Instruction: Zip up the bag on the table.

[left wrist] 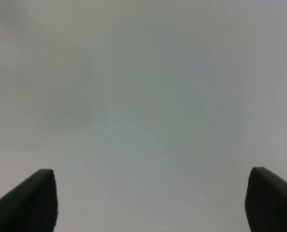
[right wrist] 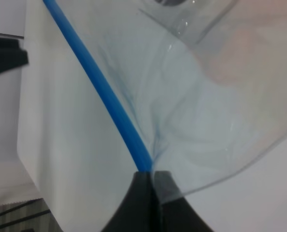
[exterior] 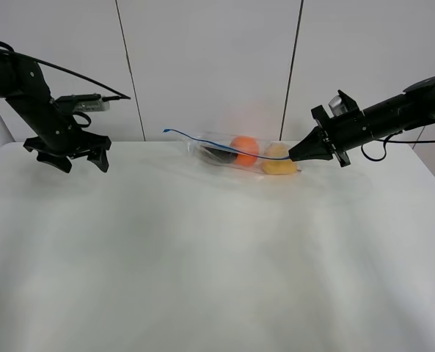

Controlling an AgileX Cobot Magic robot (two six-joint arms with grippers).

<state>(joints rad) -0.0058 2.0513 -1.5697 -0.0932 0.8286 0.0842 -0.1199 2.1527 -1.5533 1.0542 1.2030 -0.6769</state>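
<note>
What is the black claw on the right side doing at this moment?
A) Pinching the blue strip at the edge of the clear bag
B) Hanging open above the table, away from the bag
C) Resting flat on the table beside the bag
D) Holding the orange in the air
A: the right gripper has its jaws closed on the blue zip strip of the bag, while the left gripper hangs open far from it.

Bright, even, diffuse light; soft focus in all three views.
Exterior high view: the table (exterior: 202, 257) is near overexposed, shadows faint and soft-edged; the bag (exterior: 239, 152) is slightly smeared. Left wrist view: flat grey-white wash, no detail, dark fingers (left wrist: 29, 203) blurred. Right wrist view: close range, the zip strip (right wrist: 99, 87) soft-edged, mild sheen on the plastic, fingertips (right wrist: 143, 203) out of focus.
</note>
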